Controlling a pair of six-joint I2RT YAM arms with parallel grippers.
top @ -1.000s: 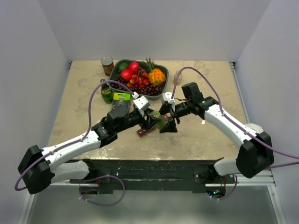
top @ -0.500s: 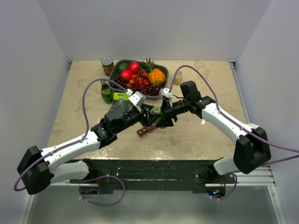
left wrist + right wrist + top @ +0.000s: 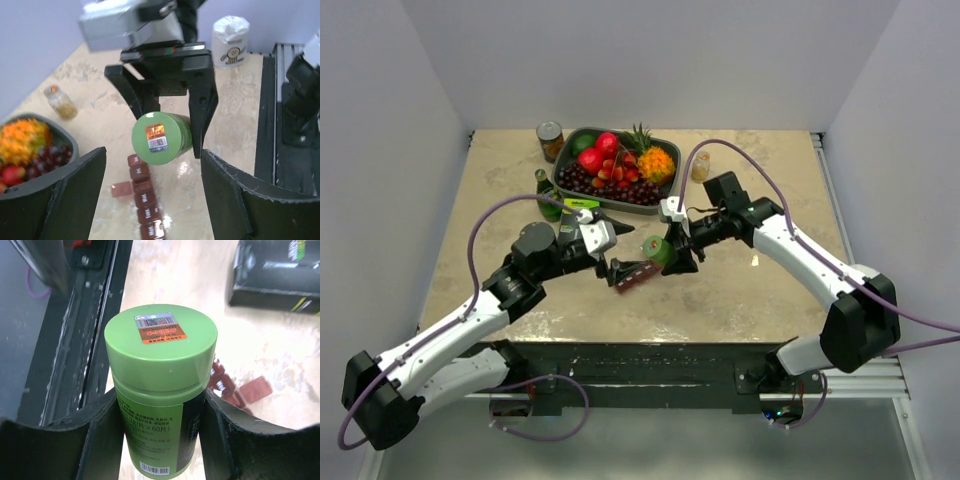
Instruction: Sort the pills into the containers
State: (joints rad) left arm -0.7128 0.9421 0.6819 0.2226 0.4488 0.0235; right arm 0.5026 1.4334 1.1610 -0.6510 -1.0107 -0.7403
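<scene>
The right tool (image 3: 159,415) has its two fingers closed tight on the sides of a green pill bottle (image 3: 161,355); the bottle is lifted off the desk (image 3: 770,290) and tipped over, its flat green cap with a small orange sticker facing the left arm. The left tool (image 3: 615,248) sits just across from that cap with its fingers spread wide and nothing between them; it does not touch the bottle. The maroon pill organiser (image 3: 632,273) lies flat on the desk near the front edge, just under the bottle and between the two tools; from the left wrist I can see its row of little square lids, and one flap (image 3: 121,189) lies out to one side. A black-and-green box (image 3: 275,275) lies on the desk beside the left arm; behind it sits the fruit tray (image 3: 563,170); a small jar (image 3: 60,101) stands off to the right of the tray.
</scene>
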